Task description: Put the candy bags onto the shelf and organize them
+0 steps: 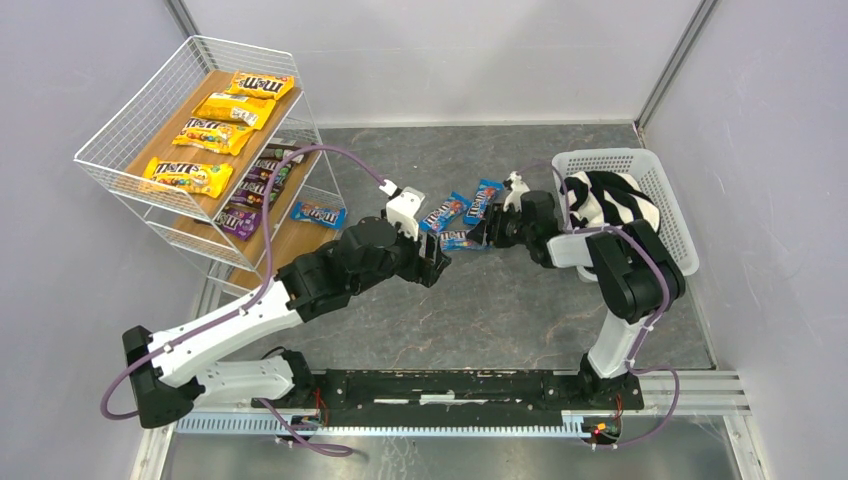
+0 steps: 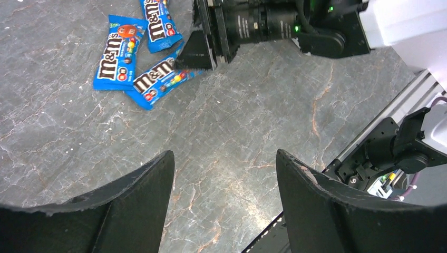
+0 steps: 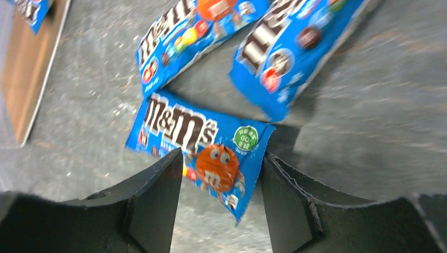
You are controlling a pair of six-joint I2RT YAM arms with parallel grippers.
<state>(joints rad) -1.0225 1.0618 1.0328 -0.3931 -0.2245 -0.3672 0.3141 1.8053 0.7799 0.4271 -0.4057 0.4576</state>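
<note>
I judge the job well past halfway. On the shelf at the far left, the top board holds four yellow bags, the middle board a row of dark bags, and the lowest board a lone blue bag. Three loose blue bags lie on the table near the centre, between my two arms, not yet shelved. On the right, the white basket holds only a striped cloth, as far as I can see, so those three look like the last of the work.

My right gripper has its fingers spread and is straddling the nearest blue bag. One finger is over the bag's printed face and the other is just off its right-hand edge. The bag lies flat and slanted across the gap. From the blurred right wrist view I cannot tell whether the fingertips are touching the wrapper or the table.

My left gripper is spread too and holds nothing. Below it is only bare table, with the blue cluster close by, towards my right arm.
</note>
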